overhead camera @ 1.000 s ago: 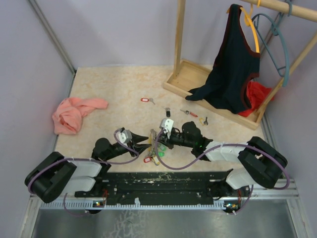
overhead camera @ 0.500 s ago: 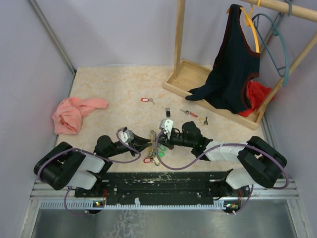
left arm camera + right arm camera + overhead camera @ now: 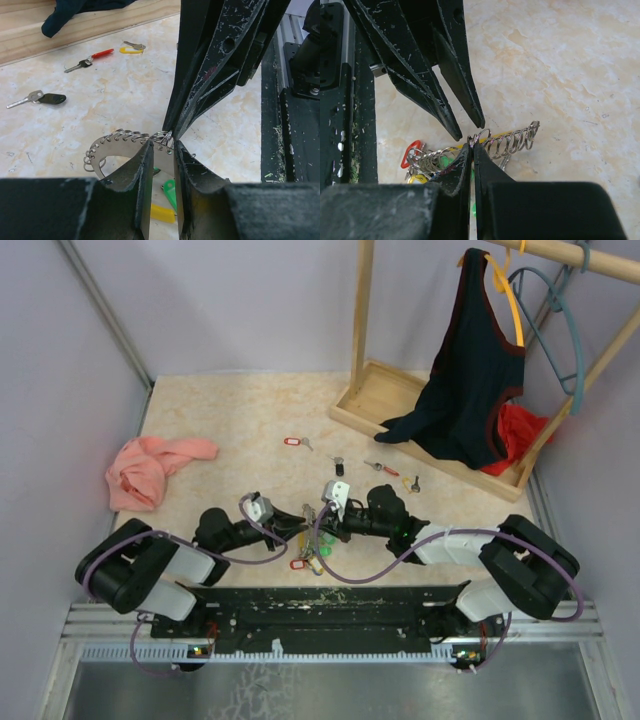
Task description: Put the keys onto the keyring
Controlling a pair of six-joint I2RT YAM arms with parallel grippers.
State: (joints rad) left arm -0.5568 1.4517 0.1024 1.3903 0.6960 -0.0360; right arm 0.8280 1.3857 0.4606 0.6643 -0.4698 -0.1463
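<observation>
Now, from above, the keyring is held up above the tabletop, with the keys loose beyond it. Left wrist: your left gripper, jaws slightly apart, sits at its coil; close squarely. Right wrist: the right gripper clamps its wire; hold firm.

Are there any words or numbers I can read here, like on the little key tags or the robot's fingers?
No words, numbers or signs can be read in any view.
black key tag: plain, no writing shows.
red key: plain, no writing shows.
yellow key tag: too small to tell if anything is written.
right gripper: only scratches and white scuffs, no lettering.
rail under the arm bases: scuffs only, nothing readable.
</observation>
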